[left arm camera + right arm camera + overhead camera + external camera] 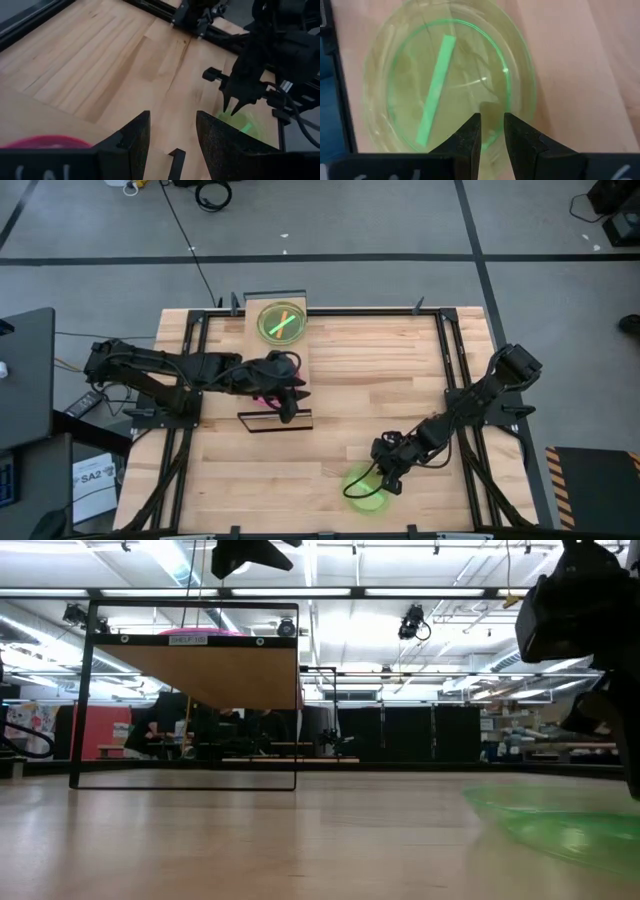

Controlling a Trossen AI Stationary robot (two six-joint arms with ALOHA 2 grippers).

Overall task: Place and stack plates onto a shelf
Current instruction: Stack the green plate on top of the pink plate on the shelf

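Note:
The shelf (278, 360) is a narrow light-wood board on a dark frame, seen from below in the low view (230, 670). A green and orange plate stack (281, 322) lies flat on its far end. A pink plate (45, 141) lies flat on its near end (200, 633). My left gripper (290, 395) is open just above that near end, beside the pink plate (172, 135). A green plate (365, 488) with a bright stripe lies flat on the tabletop near its near edge (445, 85). My right gripper (492, 120) points down over it, fingers a narrow gap apart.
The slatted wooden tabletop (350, 380) stretches bare between the shelf and the green plate. Dark frame rails (455, 360) run along the table's sides. The table's near edge lies close in front of the green plate. No other plates show.

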